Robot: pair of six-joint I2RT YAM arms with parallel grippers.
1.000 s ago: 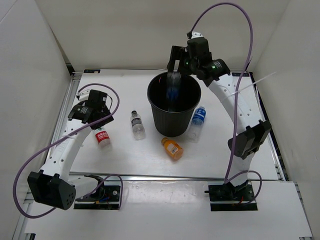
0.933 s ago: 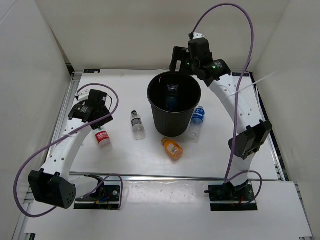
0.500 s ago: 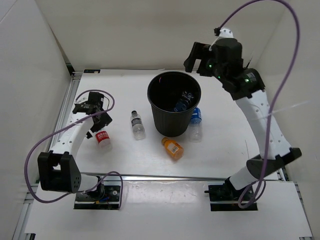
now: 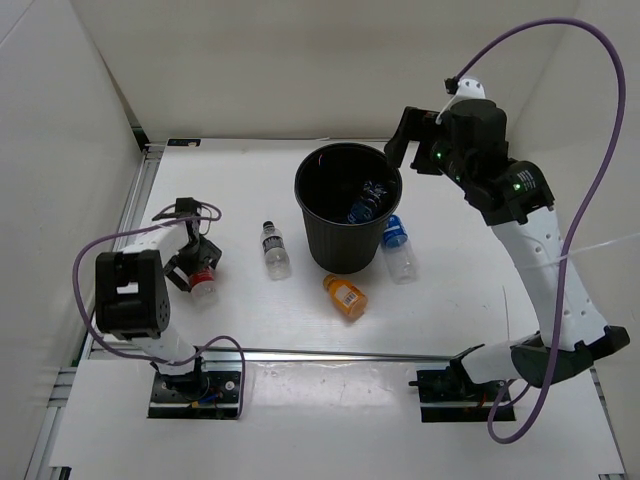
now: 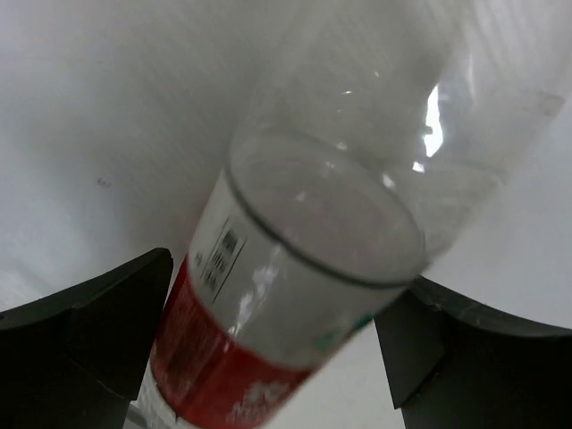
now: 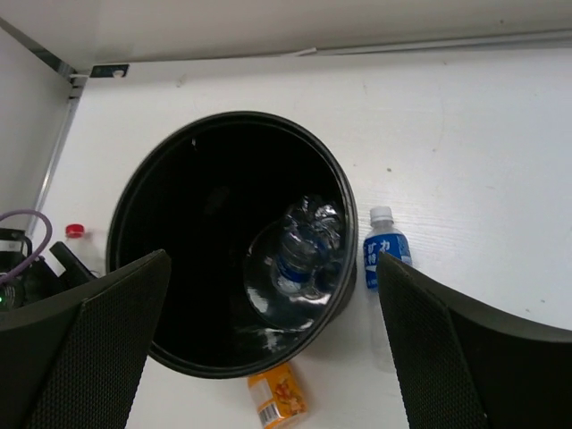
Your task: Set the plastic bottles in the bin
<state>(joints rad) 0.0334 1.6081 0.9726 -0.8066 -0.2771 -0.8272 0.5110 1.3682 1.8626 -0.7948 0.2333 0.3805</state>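
The bin (image 4: 345,250) stood mid-table with its mouth unobstructed from above. The right gripper (image 4: 400,148) hung spread over its far-right rim, and one blue-labelled bottle (image 4: 364,204) lay on the bottom. A second blue-labelled bottle (image 4: 398,243) lay just beside the bin's right wall, leaving scant finger room there, while the orange bottle (image 4: 344,296) and dark-labelled bottle (image 4: 274,249) had bare table (image 4: 450,300) around them. The left gripper (image 4: 193,268) straddled the red-labelled bottle (image 4: 205,283), with slim gaps on either side.

Two white arms with black joints
Purple cables (image 4: 620,95) loop off the left arm (image 4: 130,295) and right arm (image 4: 545,260); green lights (image 4: 516,184) dot the right; the right hand (image 6: 273,261) has mesh-textured black fingers (image 6: 89,357).
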